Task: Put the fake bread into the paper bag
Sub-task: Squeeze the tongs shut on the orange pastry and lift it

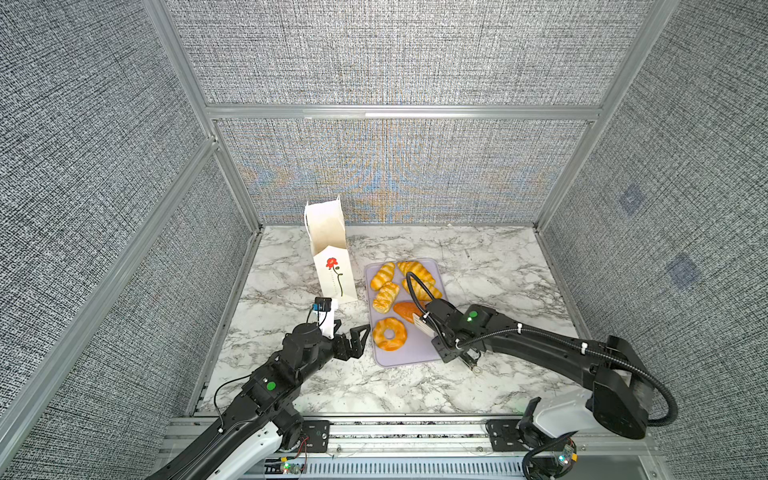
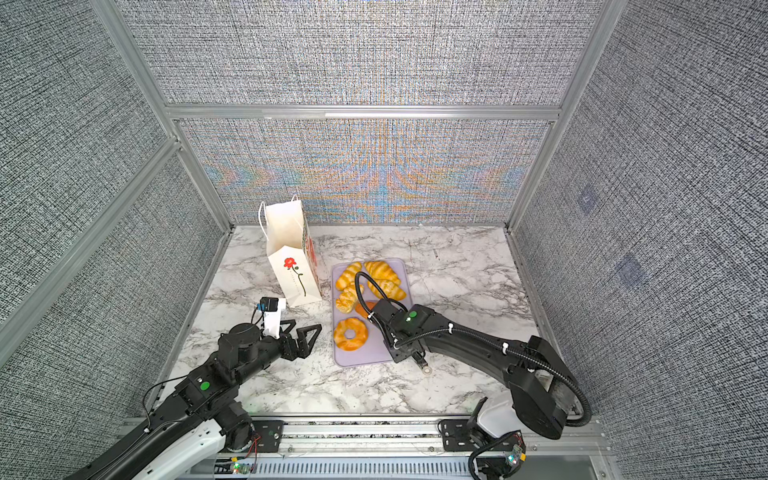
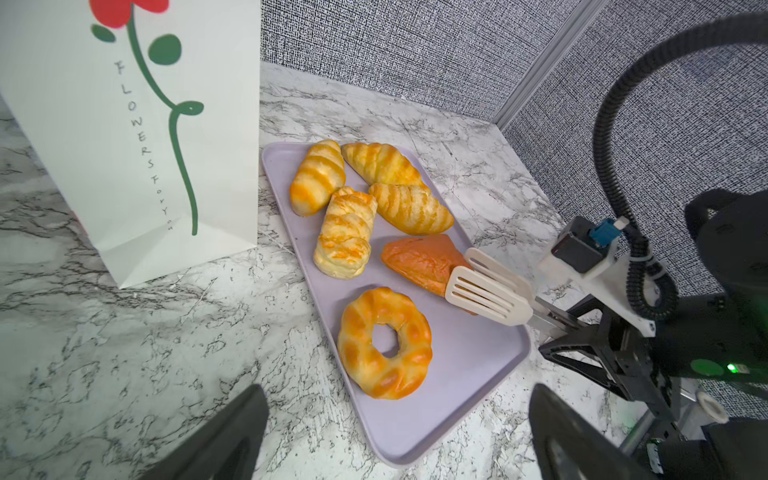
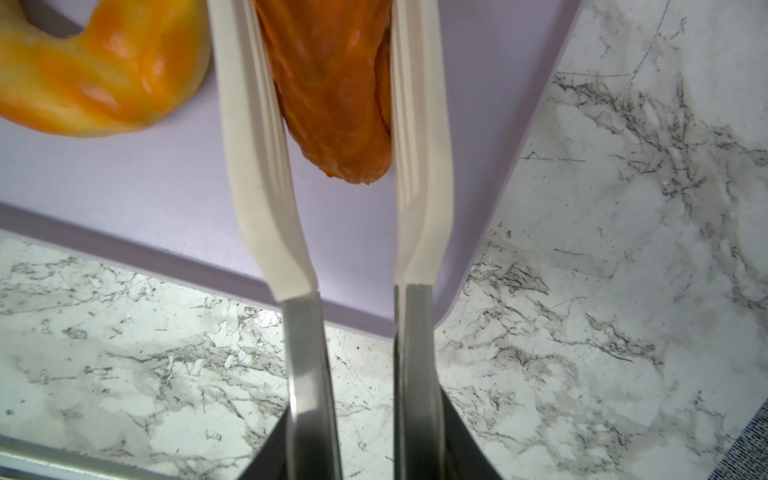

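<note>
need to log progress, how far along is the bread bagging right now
Done: nothing shows as bagged; the paper bag stands upright, its bottom hidden. In hand: the right gripper holds tongs whose blades flank the orange-brown triangular piece, not yet lifted off the tray. To do: that piece plus five other breads on the tray; the left gripper is open and empty.

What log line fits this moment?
left gripper: jaws open | right gripper: jaws shut on tongs, blades flanking orange-brown piece | paper bag: upright | tray: six pastries
</note>
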